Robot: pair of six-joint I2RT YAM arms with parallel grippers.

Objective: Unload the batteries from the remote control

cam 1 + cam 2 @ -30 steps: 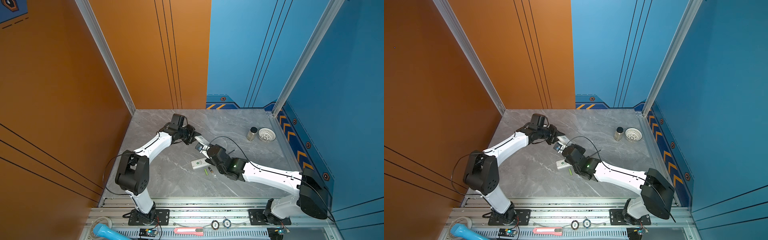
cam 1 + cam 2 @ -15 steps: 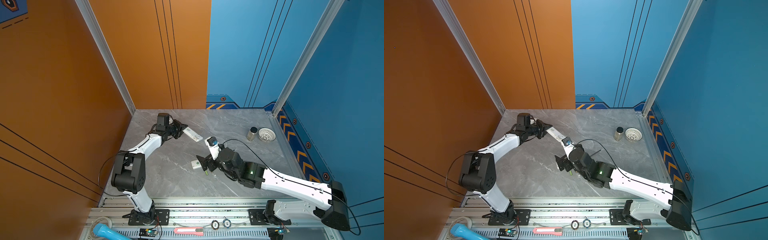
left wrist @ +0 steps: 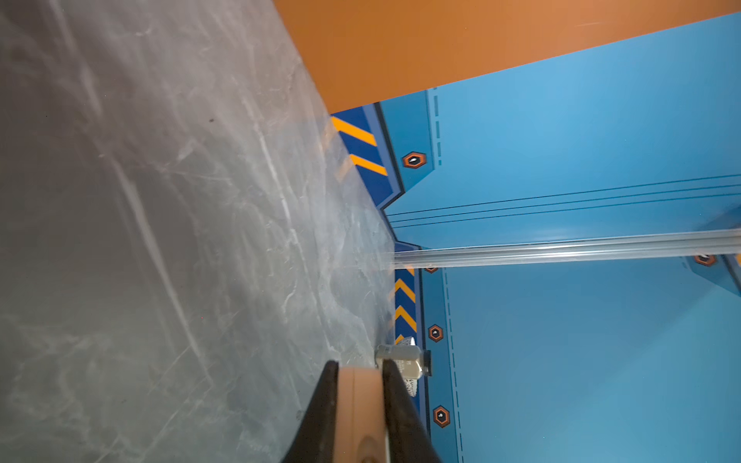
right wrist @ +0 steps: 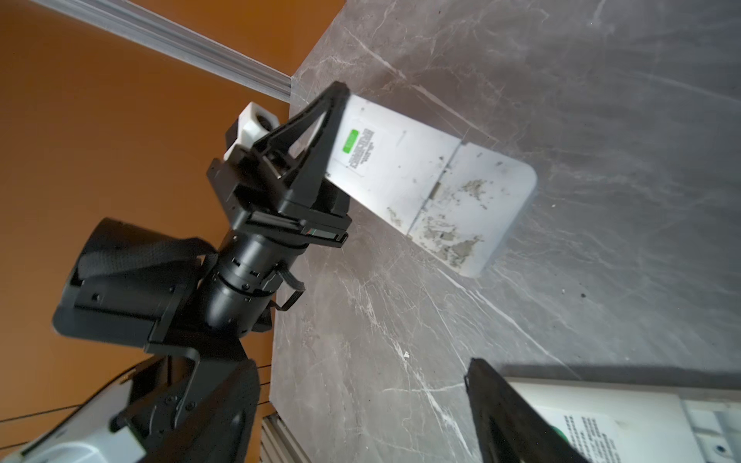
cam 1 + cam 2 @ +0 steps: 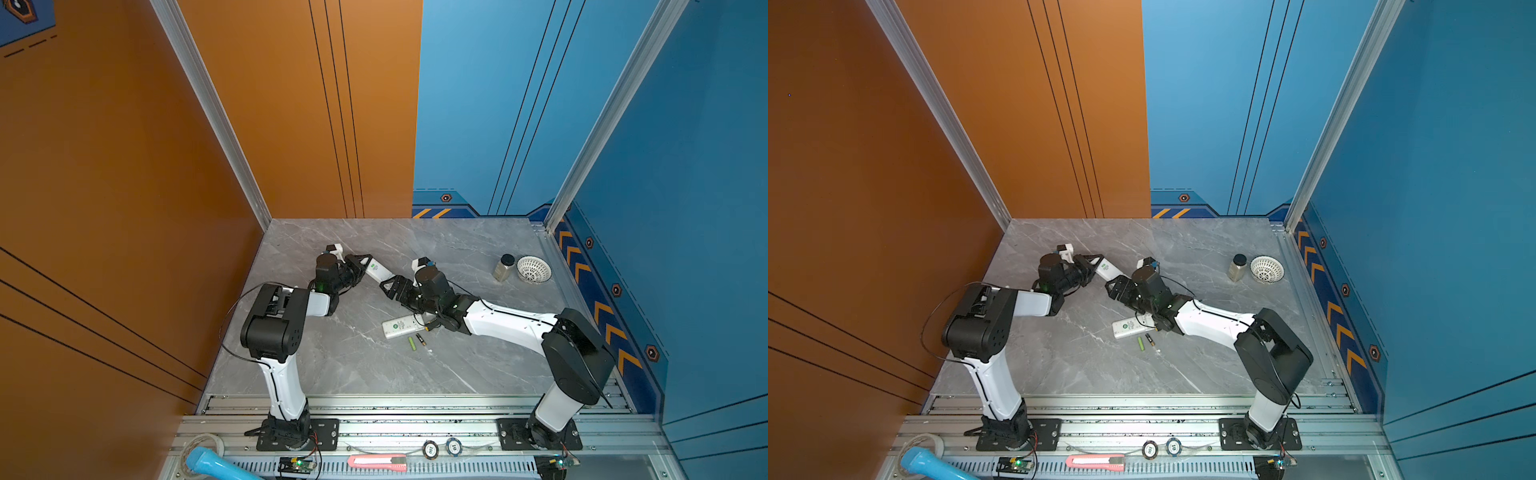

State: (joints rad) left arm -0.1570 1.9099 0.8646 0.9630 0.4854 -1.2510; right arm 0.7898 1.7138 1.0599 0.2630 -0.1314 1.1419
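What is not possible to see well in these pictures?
Right wrist view: held remote has its cover closed, inside hidden.
Both top views: right arm covers one end of the table remote.
Top view: the black battery is too small for markings.
Left wrist view: left gripper is blurred, cut by the edge.

I see my left gripper [image 5: 365, 264] clamped on a white remote [image 5: 380, 271], my right gripper [image 5: 390, 286] spread-jawed at its four o'clock end. On the counter [image 5: 332, 374] a second remote [image 5: 400, 327] lies, green battery [image 5: 412, 343] and black battery [image 5: 420, 339] at its five o'clock.
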